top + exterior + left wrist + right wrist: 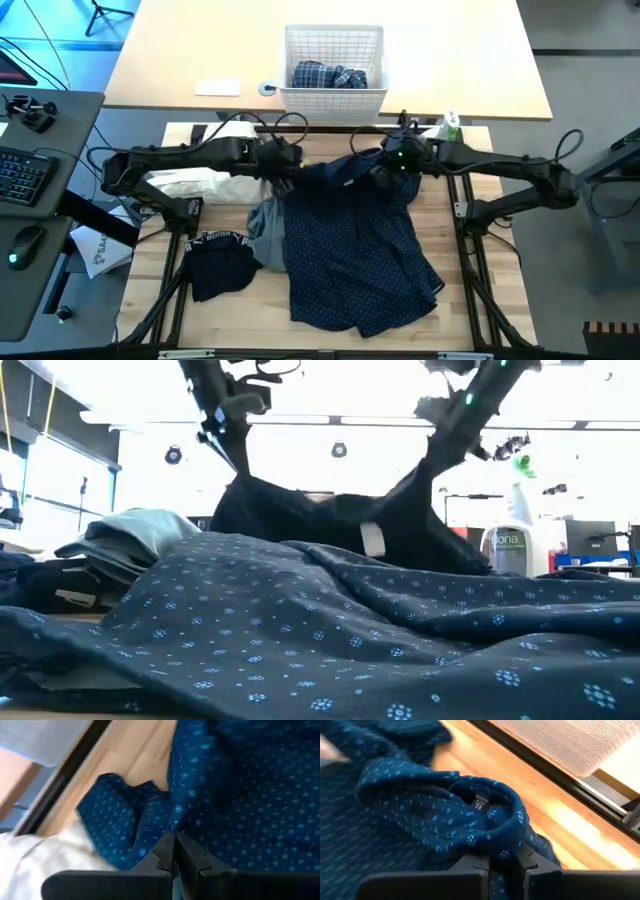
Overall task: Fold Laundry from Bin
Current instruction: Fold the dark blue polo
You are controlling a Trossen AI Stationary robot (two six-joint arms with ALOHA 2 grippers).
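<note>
A navy dotted garment (pixel 350 240) lies spread down the middle of the table. Its far edge is raised between my two grippers, and its near part rests on the tabletop. My left gripper (pixel 283 172) is shut on the far-left corner and my right gripper (pixel 397 163) on the edge beside the sewn-in label. In the low view the cloth (pixel 330 525) sags between the two holds. The white bin (pixel 335 95) stands beyond the table's far edge with a plaid shirt (pixel 328 75) inside. A grey-green top (pixel 262 228), a black piece with white lettering (pixel 220 268) and a white cloth (pixel 195 185) lie at the left. My left gripper pinches a bunched edge of the navy garment (pixel 172 822) between its two fingers, slanting down from the far left. The cloth hangs below the fingers in slack folds, and the rest trails onto the table. My right gripper pinches the hemmed edge of the navy garment (pixel 505 847) beside the sewn-in label (pixel 480 802), between its two fingers. It slants down from the far right. The edge folds over in front of the fingers, and the cloth below lies slack toward the table.
A spray bottle (pixel 450 125) stands at the table's far right corner. A black frame rail (pixel 560 775) runs along the far edge. A desk with a keyboard (pixel 20 175) sits off the left side. Bare wood (pixel 470 300) shows at the near right.
</note>
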